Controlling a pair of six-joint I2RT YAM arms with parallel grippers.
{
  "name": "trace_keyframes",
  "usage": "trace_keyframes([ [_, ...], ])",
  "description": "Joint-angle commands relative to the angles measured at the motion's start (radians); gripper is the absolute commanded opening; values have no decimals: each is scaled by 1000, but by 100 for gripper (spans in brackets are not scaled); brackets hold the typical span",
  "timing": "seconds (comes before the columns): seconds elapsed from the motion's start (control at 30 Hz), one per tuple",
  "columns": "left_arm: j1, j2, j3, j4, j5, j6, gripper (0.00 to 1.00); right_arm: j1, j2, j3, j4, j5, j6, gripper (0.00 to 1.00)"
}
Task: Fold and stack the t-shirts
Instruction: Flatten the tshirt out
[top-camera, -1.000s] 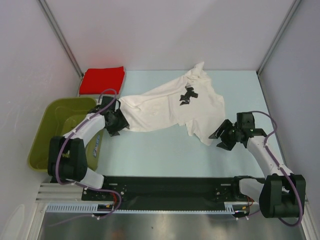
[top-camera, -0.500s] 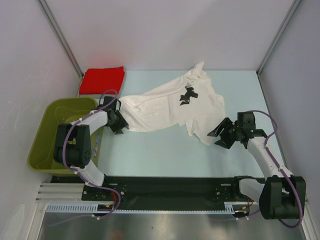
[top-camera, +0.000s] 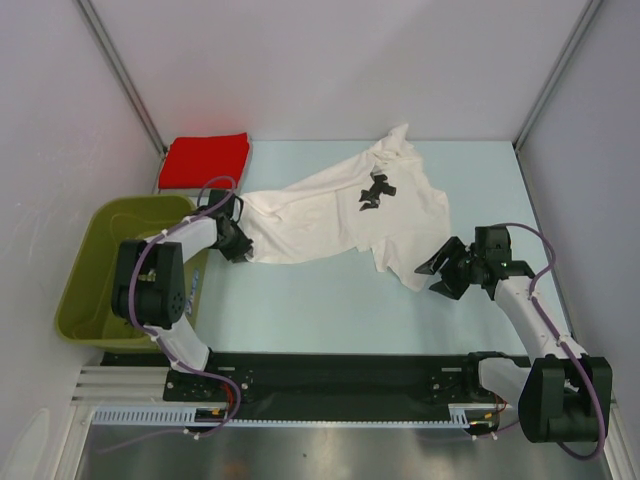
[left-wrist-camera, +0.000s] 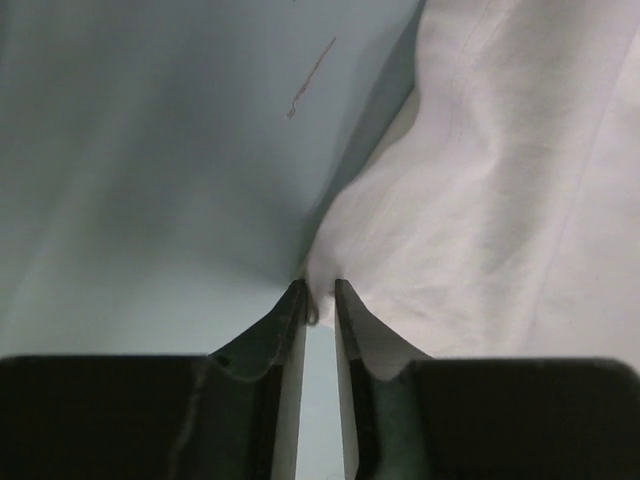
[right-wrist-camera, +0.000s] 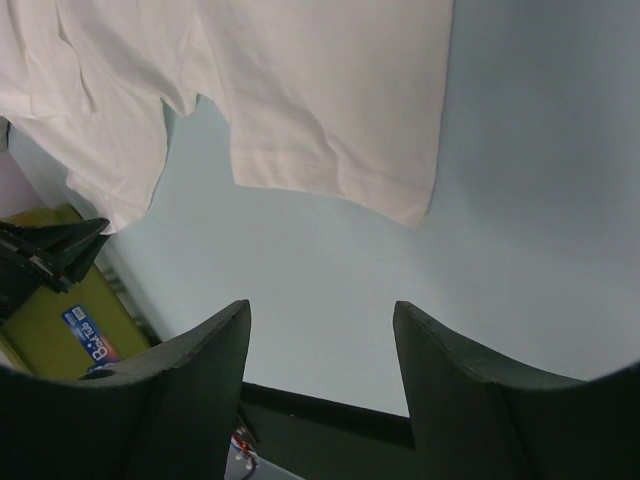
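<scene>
The white t-shirt (top-camera: 340, 215) lies spread and rumpled across the light-blue table (top-camera: 320, 300), its black print facing up. Its left corner sits between the tips of my left gripper (top-camera: 240, 245). In the left wrist view the jaws of that gripper (left-wrist-camera: 320, 290) stand close together, pinching the edge of the white cloth (left-wrist-camera: 480, 200). My right gripper (top-camera: 438, 275) stands open just off the shirt's lower right corner. In the right wrist view this gripper (right-wrist-camera: 320, 310) holds nothing, with the white hem (right-wrist-camera: 320, 100) ahead of it. The red t-shirt (top-camera: 205, 160) lies folded at the back left.
An olive-green basket (top-camera: 110, 260) stands at the left edge beside the left arm, and also shows in the right wrist view (right-wrist-camera: 40, 330). White walls close in the table at the back and sides. A black rail runs along the near edge.
My left gripper has slid up to the shirt's left corner and its jaws have narrowed onto the cloth. My right gripper has crept slightly toward the shirt's lower right corner and remains open.
</scene>
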Motion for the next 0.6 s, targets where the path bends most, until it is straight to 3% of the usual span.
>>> trace_keyframes([
  [0.0, 15, -8, 28, 6, -6, -9, 20, -3, -11, 3, 6, 13, 10, 65],
  [0.07, 15, -18, 28, 6, -6, -9, 14, -3, -1, 2, 5, 14, 9, 65],
  [0.1, 15, -20, 40, 5, -6, 3, 0, -3, 0, 2, 5, 16, 9, 65],
  [0.37, -24, -106, 160, -67, -16, 115, 0, -3, 72, -1, -105, 79, 4, 74],
  [0.57, -74, -161, 175, -101, 30, 160, 0, -3, 84, -26, -84, 73, -8, 70],
])
